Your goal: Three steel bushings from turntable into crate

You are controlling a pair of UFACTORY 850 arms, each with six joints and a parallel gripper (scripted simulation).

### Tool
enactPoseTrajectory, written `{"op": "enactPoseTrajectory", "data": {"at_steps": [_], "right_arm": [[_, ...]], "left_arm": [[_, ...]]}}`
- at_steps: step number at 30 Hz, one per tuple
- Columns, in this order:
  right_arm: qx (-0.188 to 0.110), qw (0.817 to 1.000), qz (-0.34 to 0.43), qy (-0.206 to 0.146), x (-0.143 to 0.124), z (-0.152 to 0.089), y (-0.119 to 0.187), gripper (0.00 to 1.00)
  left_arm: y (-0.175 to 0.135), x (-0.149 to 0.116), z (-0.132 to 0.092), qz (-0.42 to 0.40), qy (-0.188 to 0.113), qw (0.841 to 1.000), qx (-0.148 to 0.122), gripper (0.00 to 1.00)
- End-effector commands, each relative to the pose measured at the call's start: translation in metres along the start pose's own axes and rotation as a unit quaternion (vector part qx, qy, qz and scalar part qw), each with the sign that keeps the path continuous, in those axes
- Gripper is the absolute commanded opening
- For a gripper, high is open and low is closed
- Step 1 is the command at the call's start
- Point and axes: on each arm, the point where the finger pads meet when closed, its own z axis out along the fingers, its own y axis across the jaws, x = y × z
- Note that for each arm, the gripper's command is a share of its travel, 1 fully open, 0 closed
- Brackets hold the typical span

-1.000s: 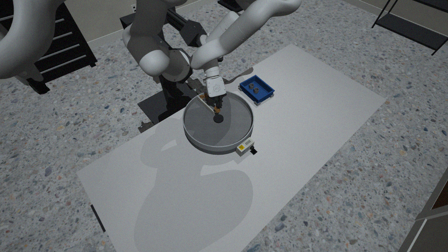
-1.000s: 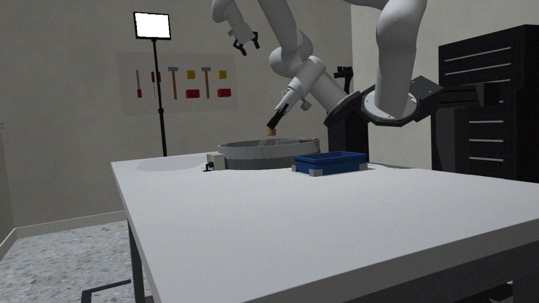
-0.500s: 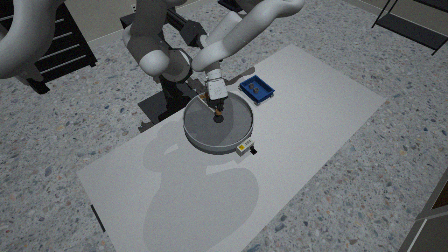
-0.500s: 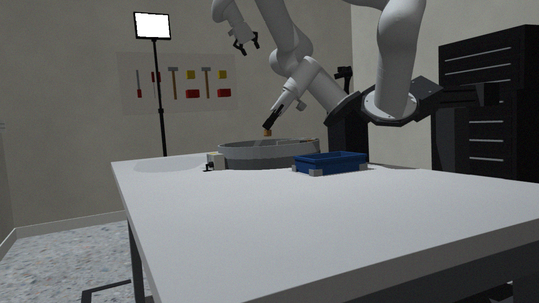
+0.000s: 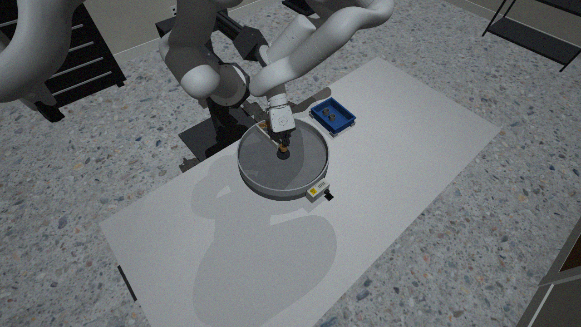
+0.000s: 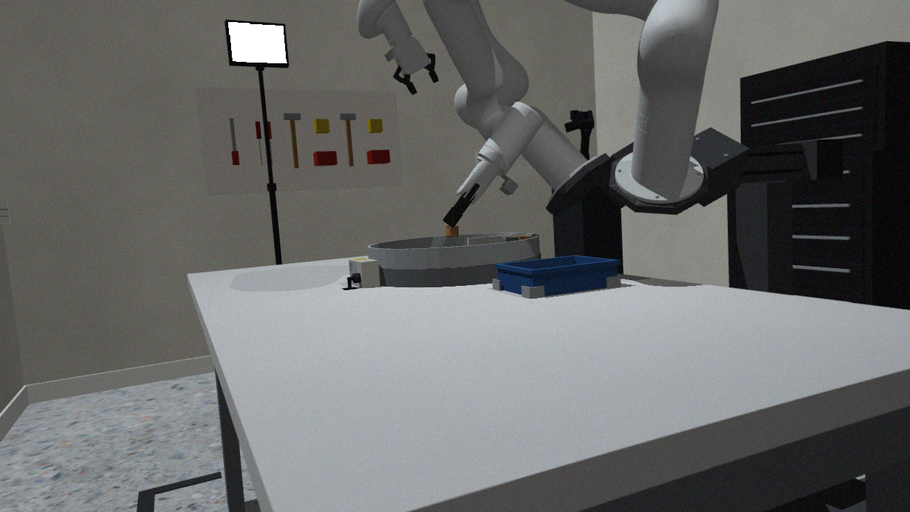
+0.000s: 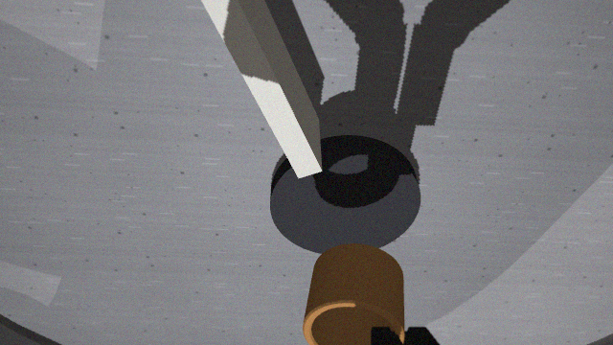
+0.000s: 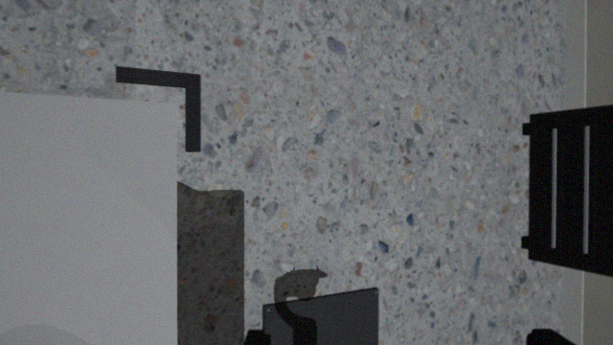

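Obs.: we find two grey steel bushings [image 5: 326,111] [image 5: 332,116] upright inside the blue crate [image 5: 342,115] [image 6: 559,280], which sits level on the desk [image 5: 386,162] [image 6: 509,356] [image 8: 86,216], within its corner guides [image 5: 333,133] [image 6: 533,291].

Left fingers [image 5: 286,143] [image 6: 449,222]: closed on the wall of an orange-brown bushing [image 5: 283,148] [image 6: 451,231] [image 7: 356,283]. We see it raised over the turntable [image 5: 280,189] [image 6: 439,257] [image 7: 168,192], near the dark hub [image 5: 283,156] [image 7: 297,216] and the pale divider's [image 5: 268,135] [image 6: 486,241] [image 7: 283,120] inner end. Another orange-brown piece [image 5: 262,125] [image 6: 523,237] lies near the turntable rim; we cannot tell what the arm hides.

Right fingers [image 5: 56,116] [image 6: 424,85]: wide open, well apart from the turntable.
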Motion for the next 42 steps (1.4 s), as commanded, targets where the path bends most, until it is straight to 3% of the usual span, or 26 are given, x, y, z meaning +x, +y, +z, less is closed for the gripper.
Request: {"op": "enactPoseTrajectory", "data": {"at_steps": [1,23,42], "right_arm": [[0.0,1.0,0.0,0.001,0.0,-0.001,0.0,1.0],[0.0,1.0,0.0,0.001,0.0,-0.001,0.0,1.0],[0.0,1.0,0.0,0.001,0.0,-0.001,0.0,1.0]], "left_arm": [[0.0,-0.001,0.0,0.0,-0.001,1.0,0.0,0.0],[0.0,0.013,0.016,0.0,-0.001,1.0,0.0,0.0],[0.0,0.013,0.016,0.0,-0.001,1.0,0.0,0.0]]}}
